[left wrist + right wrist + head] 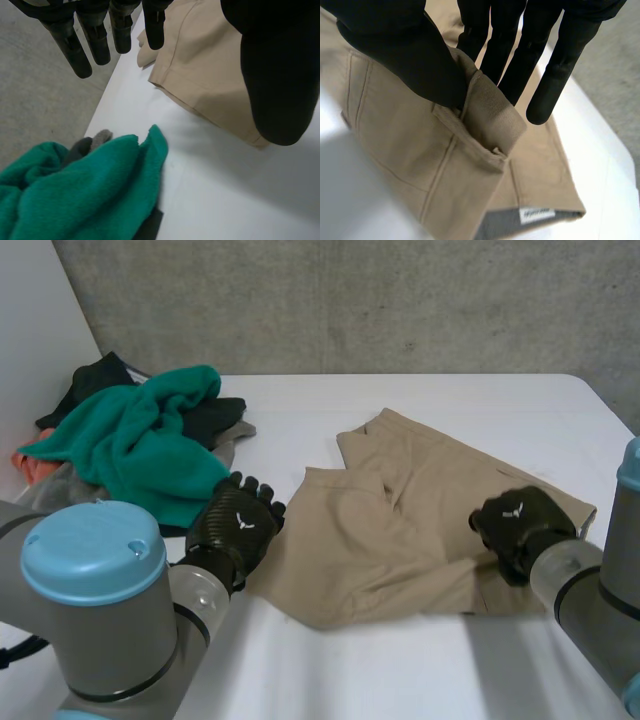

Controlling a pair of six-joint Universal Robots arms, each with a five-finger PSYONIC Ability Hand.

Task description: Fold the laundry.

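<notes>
Item under inspection: one pair of tan cotton trousers (400, 530), lying mostly flat on the white table (450, 400).

Orientation: the long axis runs across the table from one hand to the other. The waistband end sits at the right hand (520, 525), and the hemmed end sits under the left hand (235, 528). One part of the cloth angles away from both hands toward the far side of the table.

Right hand: the thumb (405, 45) is pressed against the fingers (555, 75) with a doubled fold of the waistband edge pinched between them. That fold is raised off the cloth below. A white label (536, 215) shows inside the waistband, on the palm side of the pinch.

Left hand: its fingers (95, 35) are straight, spread and holding nothing. They hover over the hem, with the thumb above the tan cloth.

Clearance: there is bare table beyond the right fingertips. Bare table also lies between the left thumb and a teal fleece garment (140, 445). The fleece is heaped with a black garment (90, 380) just outboard of the left hand and is near the trousers but apart from them. The table's edge runs just past the left fingertips.
</notes>
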